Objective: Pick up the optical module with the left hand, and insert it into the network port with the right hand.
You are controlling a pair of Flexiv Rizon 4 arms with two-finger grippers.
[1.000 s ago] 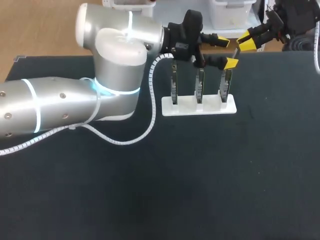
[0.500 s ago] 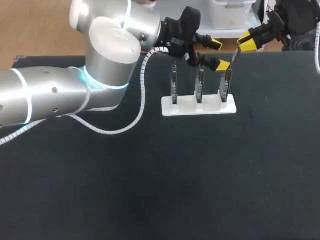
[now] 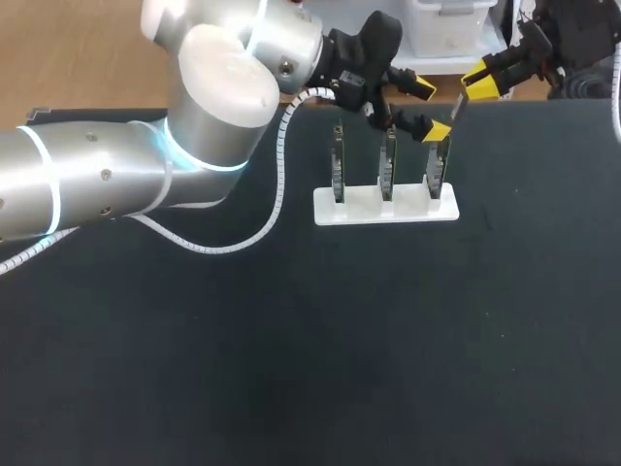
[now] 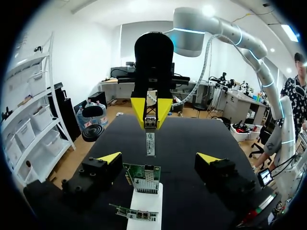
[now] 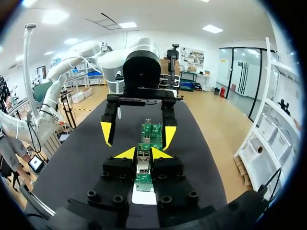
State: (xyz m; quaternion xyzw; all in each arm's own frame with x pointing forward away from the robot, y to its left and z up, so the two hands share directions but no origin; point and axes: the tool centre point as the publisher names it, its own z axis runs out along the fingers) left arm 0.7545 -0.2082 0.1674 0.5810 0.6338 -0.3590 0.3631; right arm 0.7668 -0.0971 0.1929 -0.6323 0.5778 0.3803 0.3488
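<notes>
The optical module (image 3: 458, 103), a thin silver bar, hangs from my right gripper (image 3: 480, 82), which is shut on its top end. It is just above the rightmost of three green network cards (image 3: 440, 163) standing upright in a white stand (image 3: 385, 208). In the left wrist view the module (image 4: 150, 142) hangs under the right gripper (image 4: 151, 112), over the farthest card's port (image 4: 144, 176). My left gripper (image 3: 427, 109) stands open beside that card, its fingers on either side and touching nothing (image 4: 159, 158). The right wrist view shows the module (image 5: 142, 164) between my right gripper's tips (image 5: 143, 153), with the left gripper (image 5: 137, 134) ahead.
My left arm's thick elbow (image 3: 228, 97) and its white cable (image 3: 277, 209) lie over the table's far left. The stand sits at the far middle of the dark table (image 3: 388, 340).
My left arm's elbow has swung up and to the left, and its gripper has shifted slightly by the cards. The right gripper and module have stayed put.
</notes>
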